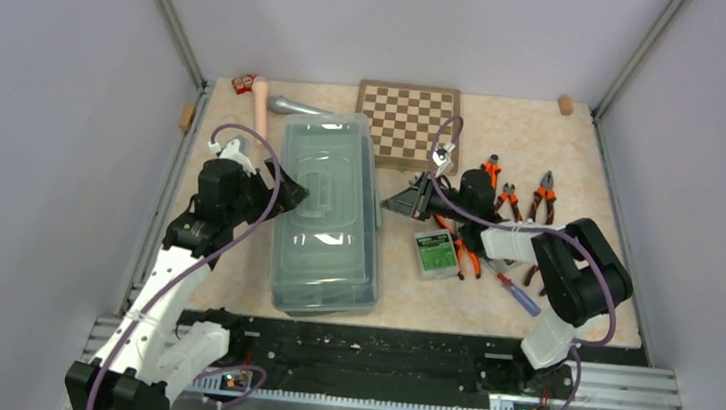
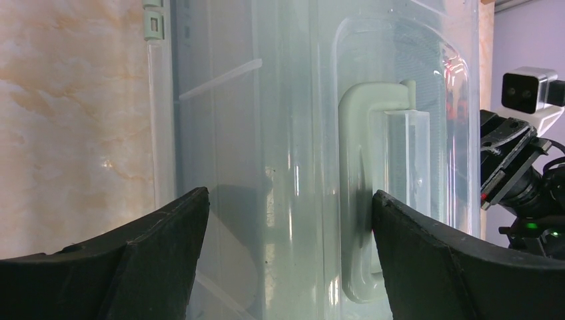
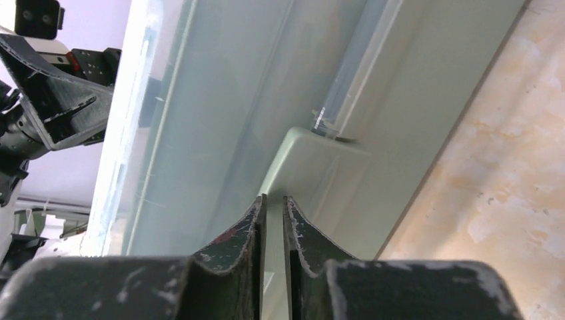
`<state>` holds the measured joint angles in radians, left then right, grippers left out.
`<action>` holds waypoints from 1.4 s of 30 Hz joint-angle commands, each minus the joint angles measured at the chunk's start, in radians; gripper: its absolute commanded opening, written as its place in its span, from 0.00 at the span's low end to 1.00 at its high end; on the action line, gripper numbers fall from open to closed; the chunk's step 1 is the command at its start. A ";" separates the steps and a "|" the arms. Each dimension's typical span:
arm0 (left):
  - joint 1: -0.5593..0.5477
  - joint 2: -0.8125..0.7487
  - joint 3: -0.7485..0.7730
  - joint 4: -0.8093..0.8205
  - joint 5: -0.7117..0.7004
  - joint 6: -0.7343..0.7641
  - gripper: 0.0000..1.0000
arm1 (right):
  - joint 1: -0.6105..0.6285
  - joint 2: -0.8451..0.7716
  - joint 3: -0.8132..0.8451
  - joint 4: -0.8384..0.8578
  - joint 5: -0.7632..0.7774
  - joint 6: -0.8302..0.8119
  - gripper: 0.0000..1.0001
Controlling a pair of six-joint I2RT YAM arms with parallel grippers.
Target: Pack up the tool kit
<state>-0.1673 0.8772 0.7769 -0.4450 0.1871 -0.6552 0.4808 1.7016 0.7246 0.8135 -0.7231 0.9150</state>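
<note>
Green toolbox (image 1: 324,272), left gripper (image 1: 291,196) above lid (image 1: 329,152), right gripper (image 1: 397,202) alongside

Sage-green toolbox (image 1: 324,307), translucent lid (image 1: 334,253); brown-and-cream checkered chessboard (image 1: 407,121); orange-handled pliers (image 1: 544,195); pale green bit case (image 1: 435,254); beige marbled surface (image 1: 516,139); grey walls (image 1: 44,134).

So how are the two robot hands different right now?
The left gripper has its fingers spread wide over the toolbox lid; the right gripper has its almost together. The left one faces the lid's top, the right one the latch on the side of the toolbox. Both are black and close to the toolbox.
</note>
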 commanded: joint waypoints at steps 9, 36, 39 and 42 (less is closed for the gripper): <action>0.044 0.017 -0.090 -0.031 0.018 -0.048 0.89 | -0.014 0.031 -0.017 0.039 -0.031 -0.001 0.42; 0.323 0.002 -0.317 0.149 0.348 -0.039 0.53 | 0.043 0.254 0.019 0.611 -0.134 0.385 0.66; 0.325 0.003 -0.320 0.154 0.353 -0.036 0.51 | 0.051 0.303 0.030 0.719 -0.139 0.459 0.69; 0.325 0.004 -0.319 0.155 0.354 -0.030 0.51 | 0.060 0.341 0.050 0.784 -0.138 0.507 0.71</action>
<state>0.1547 0.8040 0.5388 -0.1089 0.5938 -0.7010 0.5117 1.9965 0.7284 1.3949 -0.8425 1.3289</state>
